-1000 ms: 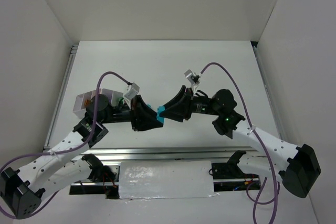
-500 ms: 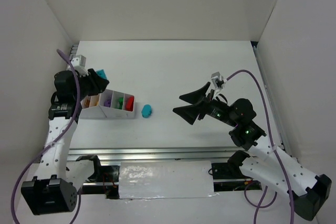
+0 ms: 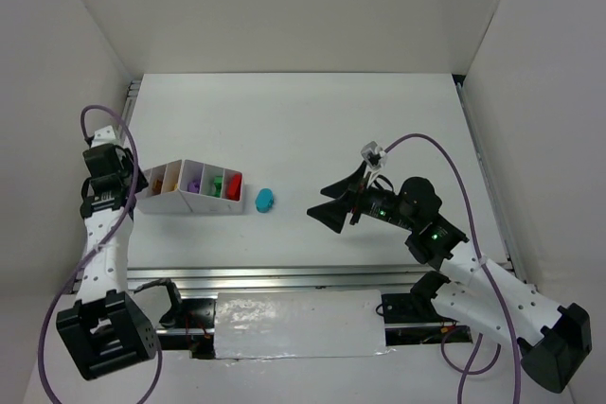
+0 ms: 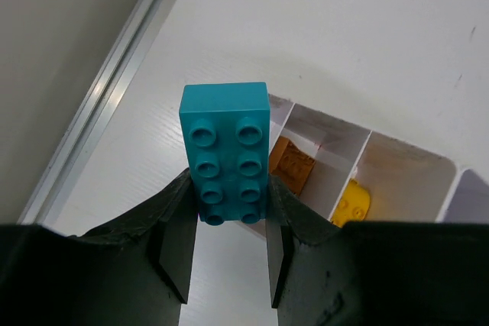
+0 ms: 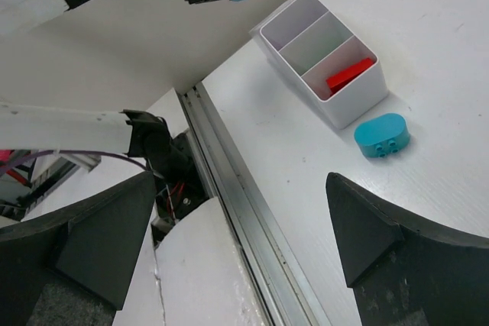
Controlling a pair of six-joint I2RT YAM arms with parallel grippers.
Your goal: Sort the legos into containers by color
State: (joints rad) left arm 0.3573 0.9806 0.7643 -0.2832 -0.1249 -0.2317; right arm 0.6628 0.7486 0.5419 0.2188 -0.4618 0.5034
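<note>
Teal and studded, a rectangular brick (image 4: 225, 154) is clamped by its near end between the narrowed fingers of the left claw (image 4: 228, 211). It is held off the bench (image 3: 303, 130), with its far end at the left end of the white tray (image 4: 325, 117).

Seen from the left wrist, the two compartments after the one behind the teal brick hold an orange brick (image 4: 293, 164) and a yellow brick (image 4: 351, 202). From above, the tray lies on the left half of the bench with its slanted left end beside the left claw. Purple bricks (image 3: 193, 183) and green bricks (image 3: 217, 184) sit further along the row. A red brick (image 5: 350, 75) lies in the compartment at the right end.

A teal oval brick (image 3: 264, 200) rests on the bench just beside that right end, apart from the tray wall.

The right claw (image 3: 317, 202) hangs well to the right of the oval brick. Its fingers are spread wide, holding nothing and pointing toward the tray. An aluminium rail (image 5: 229, 166) runs along the near edge of the bench.
</note>
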